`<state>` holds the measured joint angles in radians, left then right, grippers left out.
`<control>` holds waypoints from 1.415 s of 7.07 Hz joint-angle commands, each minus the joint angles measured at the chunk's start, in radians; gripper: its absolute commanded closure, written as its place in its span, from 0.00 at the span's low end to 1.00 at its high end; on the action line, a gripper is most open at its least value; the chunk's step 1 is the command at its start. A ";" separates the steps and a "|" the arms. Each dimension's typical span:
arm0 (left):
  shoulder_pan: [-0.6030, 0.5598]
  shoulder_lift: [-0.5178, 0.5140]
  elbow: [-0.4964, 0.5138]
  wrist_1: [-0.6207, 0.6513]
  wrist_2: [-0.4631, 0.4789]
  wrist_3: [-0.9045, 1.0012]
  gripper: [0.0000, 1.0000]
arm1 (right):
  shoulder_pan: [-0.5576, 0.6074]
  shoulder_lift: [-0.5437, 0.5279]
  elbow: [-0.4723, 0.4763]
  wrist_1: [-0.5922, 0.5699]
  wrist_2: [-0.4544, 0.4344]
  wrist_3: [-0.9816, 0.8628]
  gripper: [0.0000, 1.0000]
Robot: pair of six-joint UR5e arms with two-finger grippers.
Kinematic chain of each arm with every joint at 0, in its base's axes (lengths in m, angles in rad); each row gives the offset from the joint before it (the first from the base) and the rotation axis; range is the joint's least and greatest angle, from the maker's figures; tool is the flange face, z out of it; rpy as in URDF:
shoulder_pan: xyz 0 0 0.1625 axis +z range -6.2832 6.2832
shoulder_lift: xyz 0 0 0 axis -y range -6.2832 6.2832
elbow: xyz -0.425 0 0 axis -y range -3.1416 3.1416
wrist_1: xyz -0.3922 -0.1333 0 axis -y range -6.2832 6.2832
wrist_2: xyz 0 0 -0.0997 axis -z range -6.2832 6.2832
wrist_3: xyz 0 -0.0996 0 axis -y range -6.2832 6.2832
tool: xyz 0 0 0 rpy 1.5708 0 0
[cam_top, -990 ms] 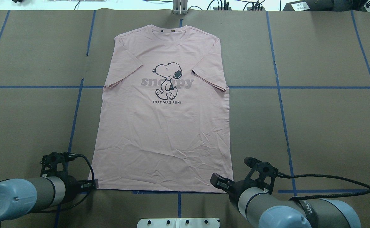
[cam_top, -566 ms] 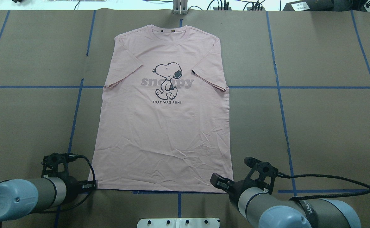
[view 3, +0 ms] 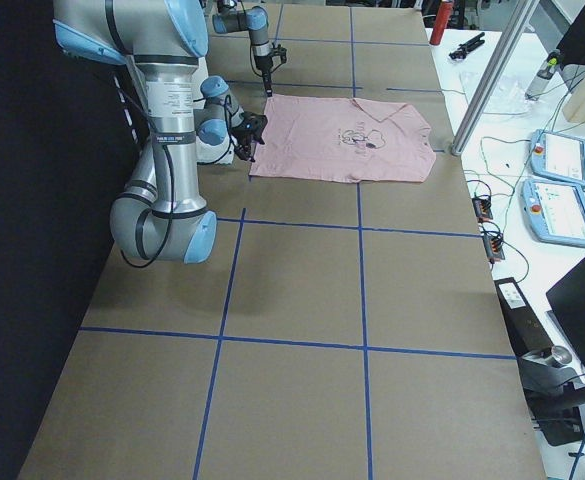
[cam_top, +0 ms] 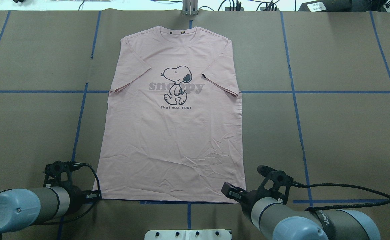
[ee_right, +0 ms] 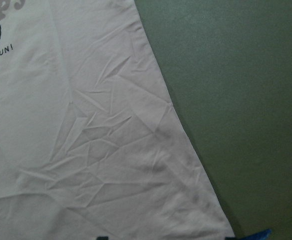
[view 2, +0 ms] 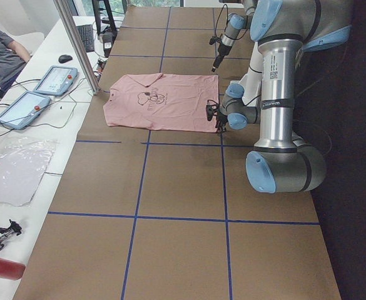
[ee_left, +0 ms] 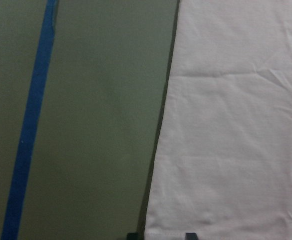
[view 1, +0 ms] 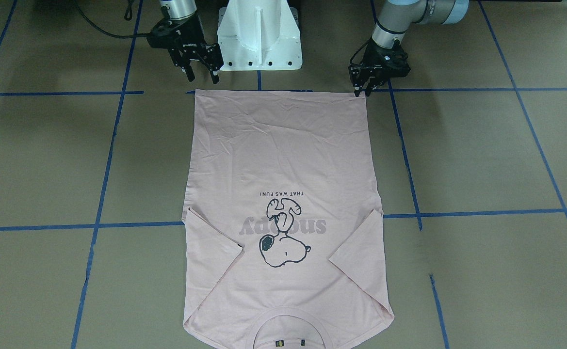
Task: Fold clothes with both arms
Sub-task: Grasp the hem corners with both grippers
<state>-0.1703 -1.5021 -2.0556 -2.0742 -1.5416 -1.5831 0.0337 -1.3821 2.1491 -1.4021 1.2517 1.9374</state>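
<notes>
1. Pale pink Snoopy T-shirt (cam_top: 171, 140) is laid flat and print-up in the middle of the paper-covered table (cam_top: 341, 133). The collar is turned away from the robot, the sleeves are folded in over the body, and the hem lies nearest the robot.
2. The left gripper (view 1: 362, 91) is set at its hem corner. Its fingers are narrowly parted around the fabric edge, and nothing is clamped.
3. The right gripper (view 1: 202, 78) is held with its fingers spread wide, just short of the other hem corner. Nothing is grasped.
4. Only the top layer might be pinched, so the two layers could separate when lifted.
5. The right corner might be missed, since that gripper is not yet over the cloth.
6. If the corners are raised unevenly, the fold could be skewed and the wrinkles near the hem pressed in.
</notes>
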 commanded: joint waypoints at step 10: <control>0.000 -0.010 0.000 0.000 -0.006 0.012 1.00 | -0.014 0.064 -0.117 -0.031 0.011 0.002 0.37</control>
<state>-0.1698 -1.5135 -2.0526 -2.0739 -1.5465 -1.5718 0.0215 -1.3470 2.0944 -1.4228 1.2580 1.9393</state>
